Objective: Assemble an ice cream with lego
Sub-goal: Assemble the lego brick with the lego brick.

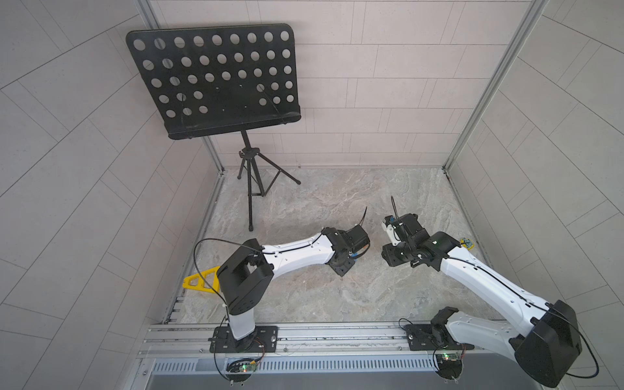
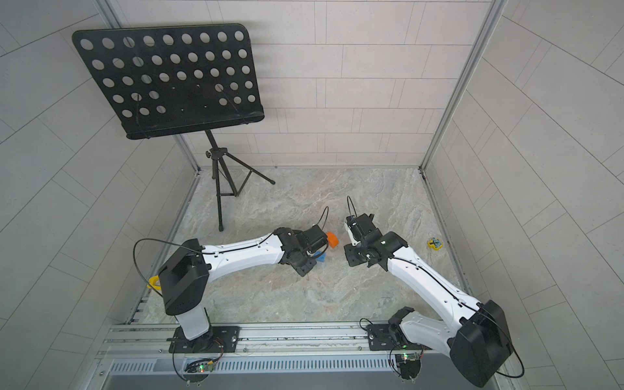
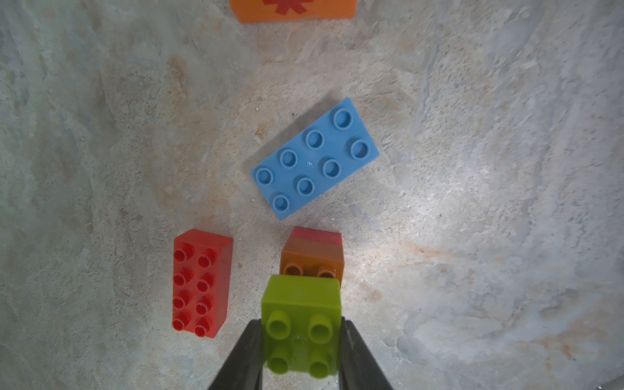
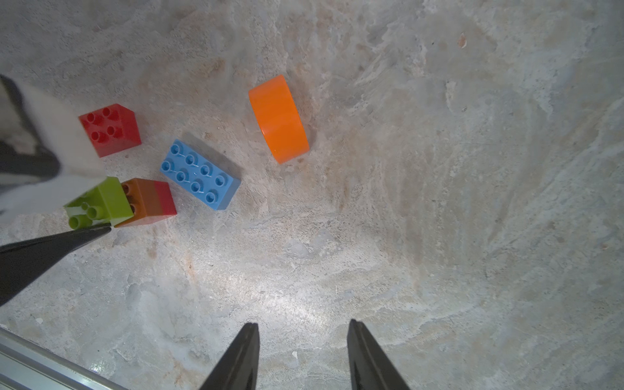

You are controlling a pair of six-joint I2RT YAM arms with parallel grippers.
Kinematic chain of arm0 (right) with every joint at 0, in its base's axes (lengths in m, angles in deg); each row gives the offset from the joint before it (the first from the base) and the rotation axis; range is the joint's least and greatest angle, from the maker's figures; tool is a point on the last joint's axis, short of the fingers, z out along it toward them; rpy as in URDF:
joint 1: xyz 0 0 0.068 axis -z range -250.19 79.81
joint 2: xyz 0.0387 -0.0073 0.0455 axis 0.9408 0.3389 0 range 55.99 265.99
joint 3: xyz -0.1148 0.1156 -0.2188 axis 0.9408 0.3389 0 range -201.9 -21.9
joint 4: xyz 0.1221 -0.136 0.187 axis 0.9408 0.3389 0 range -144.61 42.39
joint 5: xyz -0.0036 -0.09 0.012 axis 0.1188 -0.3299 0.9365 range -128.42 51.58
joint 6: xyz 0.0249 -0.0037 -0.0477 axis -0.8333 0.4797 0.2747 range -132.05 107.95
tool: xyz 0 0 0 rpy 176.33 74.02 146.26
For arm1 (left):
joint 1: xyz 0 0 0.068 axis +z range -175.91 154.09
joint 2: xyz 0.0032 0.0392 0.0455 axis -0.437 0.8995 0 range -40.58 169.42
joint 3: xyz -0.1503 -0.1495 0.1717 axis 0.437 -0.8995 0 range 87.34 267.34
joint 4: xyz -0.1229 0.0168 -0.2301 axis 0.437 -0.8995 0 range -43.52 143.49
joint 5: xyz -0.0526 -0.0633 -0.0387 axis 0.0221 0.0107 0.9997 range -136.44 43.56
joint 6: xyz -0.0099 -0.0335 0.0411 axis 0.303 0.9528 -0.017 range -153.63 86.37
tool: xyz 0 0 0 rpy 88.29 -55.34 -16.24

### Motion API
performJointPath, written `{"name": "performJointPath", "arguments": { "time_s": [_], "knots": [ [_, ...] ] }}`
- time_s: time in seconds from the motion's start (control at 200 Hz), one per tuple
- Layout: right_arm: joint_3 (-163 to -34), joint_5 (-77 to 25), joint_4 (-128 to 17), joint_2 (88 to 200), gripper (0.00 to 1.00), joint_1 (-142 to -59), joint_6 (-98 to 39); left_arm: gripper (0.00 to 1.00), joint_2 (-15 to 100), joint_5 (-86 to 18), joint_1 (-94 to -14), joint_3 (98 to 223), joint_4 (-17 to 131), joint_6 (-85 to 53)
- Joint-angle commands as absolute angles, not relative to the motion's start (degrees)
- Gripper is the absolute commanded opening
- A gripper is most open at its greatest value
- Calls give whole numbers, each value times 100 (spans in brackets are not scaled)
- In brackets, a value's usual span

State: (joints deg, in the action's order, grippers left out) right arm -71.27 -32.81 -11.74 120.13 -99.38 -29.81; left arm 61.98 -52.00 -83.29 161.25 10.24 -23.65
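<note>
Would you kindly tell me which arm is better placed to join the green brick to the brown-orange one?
Left. The left gripper is shut on the green brick, right beside the brown-orange brick and its studs. The right gripper stands open and empty, apart from the bricks.

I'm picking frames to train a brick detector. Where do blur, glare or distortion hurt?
Both top views: the wide lens bows the wall tiles, otherwise sharp. Left wrist view: lime green brick soft, blue brick crisp, bright patch on the table. Right wrist view: similar glare beyond the fingers, orange half-round sharp.
</note>
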Motion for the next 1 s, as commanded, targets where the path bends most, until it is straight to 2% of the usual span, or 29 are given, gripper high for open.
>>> {"name": "performJointPath", "arguments": {
  "time_s": [0.0,0.405,0.996],
  "knots": [
    [-7086,-3299,-1172,12024,48,-9918,-2933,32,6142,-5259,-8310,16096,1012,-2491],
    [-7085,-3303,-1168,12050,48,-9917,-2927,32,6102,-5276,-8312,15879,1270,-2517],
    [-7077,-3253,-1163,12076,48,-9917,-2928,32,6450,-5401,-8326,15822,912,-2495]
  ]
}}
